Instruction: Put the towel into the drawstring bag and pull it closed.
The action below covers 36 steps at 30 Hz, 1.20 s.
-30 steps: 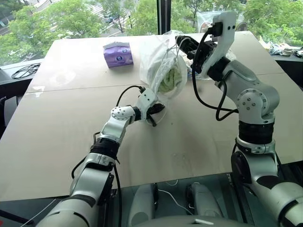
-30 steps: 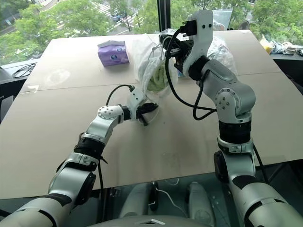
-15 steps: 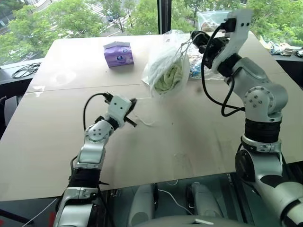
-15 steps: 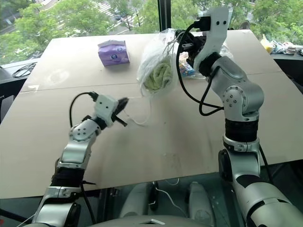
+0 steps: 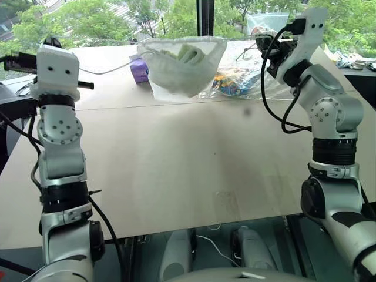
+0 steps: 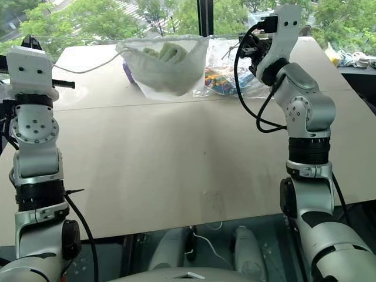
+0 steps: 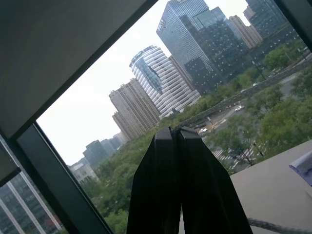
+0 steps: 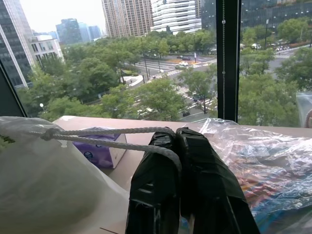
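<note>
drawstring bag (image 5: 183, 70) hanging above table (image 5: 194, 158), towel (image 5: 187, 54) inside

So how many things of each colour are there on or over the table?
White: 1, the drawstring bag
Green: 1, the towel inside it
Purple: 1, the small packet
Many colours: 1, the clear plastic bag of bits
Total: 4
</note>
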Motion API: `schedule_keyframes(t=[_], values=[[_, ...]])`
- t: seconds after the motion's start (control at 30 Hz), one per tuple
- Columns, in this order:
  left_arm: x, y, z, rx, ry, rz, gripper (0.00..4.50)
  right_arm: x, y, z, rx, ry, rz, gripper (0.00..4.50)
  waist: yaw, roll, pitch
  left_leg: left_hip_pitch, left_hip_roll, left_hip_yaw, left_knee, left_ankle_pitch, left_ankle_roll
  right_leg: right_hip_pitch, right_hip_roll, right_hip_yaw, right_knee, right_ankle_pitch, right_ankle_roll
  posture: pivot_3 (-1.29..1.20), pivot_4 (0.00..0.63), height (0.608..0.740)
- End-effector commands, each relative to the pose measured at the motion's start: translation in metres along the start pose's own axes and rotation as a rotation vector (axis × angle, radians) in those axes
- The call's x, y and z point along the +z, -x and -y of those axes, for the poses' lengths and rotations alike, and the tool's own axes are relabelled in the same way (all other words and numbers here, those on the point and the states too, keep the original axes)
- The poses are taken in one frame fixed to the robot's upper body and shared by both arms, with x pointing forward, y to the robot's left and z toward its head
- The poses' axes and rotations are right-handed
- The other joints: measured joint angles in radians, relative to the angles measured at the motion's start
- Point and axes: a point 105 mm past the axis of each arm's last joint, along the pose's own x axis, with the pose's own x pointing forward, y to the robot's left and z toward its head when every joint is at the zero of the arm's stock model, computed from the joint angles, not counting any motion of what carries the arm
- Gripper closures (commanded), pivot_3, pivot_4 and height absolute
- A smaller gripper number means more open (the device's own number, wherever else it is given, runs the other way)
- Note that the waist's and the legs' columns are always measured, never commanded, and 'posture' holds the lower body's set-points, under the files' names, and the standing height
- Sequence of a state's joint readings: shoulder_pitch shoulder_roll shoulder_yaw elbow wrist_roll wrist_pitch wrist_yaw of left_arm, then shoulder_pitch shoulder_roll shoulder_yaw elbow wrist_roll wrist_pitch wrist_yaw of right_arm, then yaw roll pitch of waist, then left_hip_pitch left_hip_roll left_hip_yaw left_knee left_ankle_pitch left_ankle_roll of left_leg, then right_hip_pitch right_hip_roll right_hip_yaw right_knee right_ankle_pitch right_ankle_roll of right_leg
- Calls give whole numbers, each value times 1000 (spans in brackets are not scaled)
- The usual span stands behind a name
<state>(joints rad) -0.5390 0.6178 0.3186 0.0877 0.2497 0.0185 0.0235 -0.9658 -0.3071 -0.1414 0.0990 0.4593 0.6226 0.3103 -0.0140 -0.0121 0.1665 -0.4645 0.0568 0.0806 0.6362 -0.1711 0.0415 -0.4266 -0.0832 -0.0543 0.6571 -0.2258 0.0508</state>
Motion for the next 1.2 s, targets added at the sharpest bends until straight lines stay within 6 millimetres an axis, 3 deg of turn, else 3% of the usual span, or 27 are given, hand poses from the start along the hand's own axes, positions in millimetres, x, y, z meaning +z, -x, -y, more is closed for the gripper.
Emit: schedule_keyframes(t=[0.03, 0.07, 0.17, 0.23, 0.3, 0.37, 0.47, 0.57, 0.73, 1.0, 1.13, 1.2], values=[[3, -7, -28, 108, -12, 9, 4410, 48, 5, 21, -62, -176, 183, 4500, 0, -2, 1, 0, 0, 0, 0, 0, 0, 0, 0, 0, 0, 0, 0, 0, 150, 740], [1, -9, -25, 92, -7, 0, 4410, 48, 6, 24, -69, -180, 183, 4500, 1, -2, 2, 0, 0, 0, 0, 0, 0, 0, 0, 0, 1, 0, 0, 0, 150, 740], [-8, -6, -14, 68, 10, -29, 4410, -2, 9, 23, -62, 110, -25, 4500, 5, -3, 1, -1, 0, 0, 0, 0, 0, 0, 0, 0, 0, 0, 0, 0, 150, 740], [-3, -7, -23, 124, 31, -8, 4410, 1, 11, 21, -44, 51, 15, 4500, 2, -4, 1, -1, 0, 1, 0, 0, 0, 0, -1, 0, -1, 0, 0, 0, 150, 740], [0, -9, -31, 158, 35, -1, 4410, 35, 10, 30, -92, -208, 168, 4500, -4, -4, 3, -1, 0, 2, 0, 0, 0, -1, -2, 1, 0, 0, 0, 0, 150, 740], [-11, -9, -23, 113, 28, -47, 4410, 37, 12, 36, -116, -229, 169, 4500, -6, -4, 5, -2, 0, 4, 0, 1, -1, -5, -1, 3, 4, 0, 0, 0, 150, 740], [-25, 0, -21, 123, 36, -95, 4410, 2, 17, 51, -180, -12, 10, 4500, -2, -5, 4, -1, 0, 4, 0, 1, -1, -5, -1, 3, 4, 0, 0, 0, 150, 740], [-39, 12, -35, 198, 24, -139, 4410, -13, 28, 79, -314, 67, -54, 4500, -2, -6, 3, -1, 0, 5, 0, 1, -1, -4, -1, 3, 1, 0, 0, 0, 150, 740], [-63, 32, -51, 328, 92, -256, 4410, -19, 41, 114, -530, 66, -68, 4500, -1, -6, 4, -1, 0, 6, 0, 1, -1, -5, -2, 3, 3, 0, 0, 0, 150, 740], [-91, 63, -80, 569, 141, -413, 4410, -21, 86, 176, -986, -19, -63, 4500, 0, -6, 4, -1, 0, 6, 0, 1, -1, -5, -2, 4, 3, 0, 0, 0, 150, 740], [-118, 86, -79, 661, 265, -570, 4410, -24, 95, 182, -1071, -72, -59, 4500, 0, -6, 4, -1, 0, 6, 0, 1, -1, -4, -2, 4, 3, 0, 0, 0, 150, 740], [-117, 83, -72, 623, 282, -563, 4410, -28, 88, 176, -1036, -87, -70, 4500, -4, -6, 4, -1, 0, 5, 0, 1, -1, -4, -2, 4, 4, 0, 0, 0, 150, 740]])
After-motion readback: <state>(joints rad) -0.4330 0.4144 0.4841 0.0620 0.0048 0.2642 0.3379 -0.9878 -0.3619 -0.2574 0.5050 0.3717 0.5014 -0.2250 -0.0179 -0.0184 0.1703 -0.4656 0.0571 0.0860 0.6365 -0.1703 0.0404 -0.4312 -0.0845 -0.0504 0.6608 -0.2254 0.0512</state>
